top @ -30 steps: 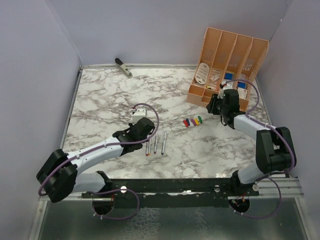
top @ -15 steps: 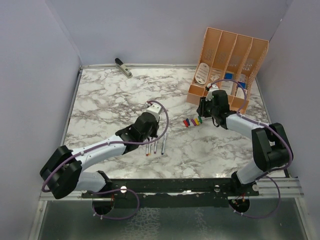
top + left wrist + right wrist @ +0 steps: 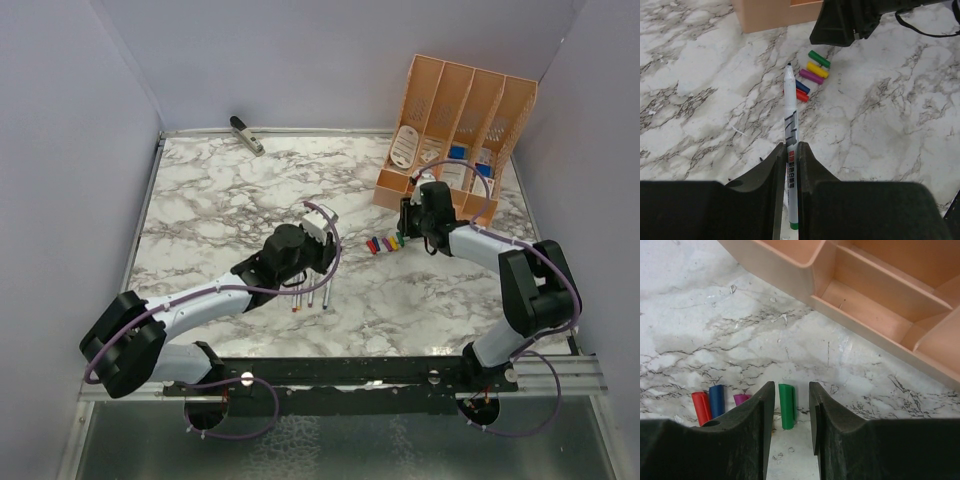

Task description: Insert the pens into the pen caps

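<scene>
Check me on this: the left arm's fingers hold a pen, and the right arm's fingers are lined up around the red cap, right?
No: the right wrist view shows the right arm's fingers lined up around the green cap, not the red cap. The left arm's fingers do hold a pen.

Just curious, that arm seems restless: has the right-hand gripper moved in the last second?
Yes. The right gripper slid left, away from the orange organizer and toward the caps.
</scene>
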{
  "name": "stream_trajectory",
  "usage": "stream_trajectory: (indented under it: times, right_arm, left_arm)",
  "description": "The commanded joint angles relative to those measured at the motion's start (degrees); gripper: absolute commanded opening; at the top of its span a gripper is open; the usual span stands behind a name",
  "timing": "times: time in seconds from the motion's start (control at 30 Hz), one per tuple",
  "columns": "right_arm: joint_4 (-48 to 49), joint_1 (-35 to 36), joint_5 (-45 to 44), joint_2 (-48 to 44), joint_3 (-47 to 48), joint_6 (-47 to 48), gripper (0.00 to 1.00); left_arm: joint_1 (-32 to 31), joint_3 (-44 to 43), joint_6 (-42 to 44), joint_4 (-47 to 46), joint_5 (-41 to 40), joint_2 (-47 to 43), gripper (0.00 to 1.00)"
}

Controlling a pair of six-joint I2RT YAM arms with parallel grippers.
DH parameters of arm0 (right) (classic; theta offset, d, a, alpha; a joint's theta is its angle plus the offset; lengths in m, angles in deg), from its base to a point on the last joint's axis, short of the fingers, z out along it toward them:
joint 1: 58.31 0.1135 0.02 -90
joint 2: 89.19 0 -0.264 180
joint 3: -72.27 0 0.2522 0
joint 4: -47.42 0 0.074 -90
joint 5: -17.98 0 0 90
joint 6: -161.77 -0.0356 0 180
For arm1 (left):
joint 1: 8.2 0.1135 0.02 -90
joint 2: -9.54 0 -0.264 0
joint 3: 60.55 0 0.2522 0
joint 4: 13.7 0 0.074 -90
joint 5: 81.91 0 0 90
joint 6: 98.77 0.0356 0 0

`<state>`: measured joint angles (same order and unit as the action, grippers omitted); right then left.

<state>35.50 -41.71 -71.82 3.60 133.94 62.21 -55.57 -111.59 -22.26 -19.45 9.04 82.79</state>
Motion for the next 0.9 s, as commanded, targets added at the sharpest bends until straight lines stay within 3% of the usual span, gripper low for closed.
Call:
stream_trajectory:
  times: [0.0,0.5,0.87]
  right_arm:
    - [-1.6,0.9,-2.3,1.2,1.2,0.6,0.33]
    - [-2.3,2.1,-4.0,2.7,1.1,0.4,0.25]
    - [-3.9,2.5,-4.5,3.8,1.6,0.0,0.26]
  left_arm:
    - [0.0,2.6,1.2,-9.1,6.4,-1.8,0.0]
    - [0.4,3.7,-1.1,-12.4,6.9,-4.6,0.0]
    - [0.5,3.2,-2.1,-12.4,6.5,-5.6,0.0]
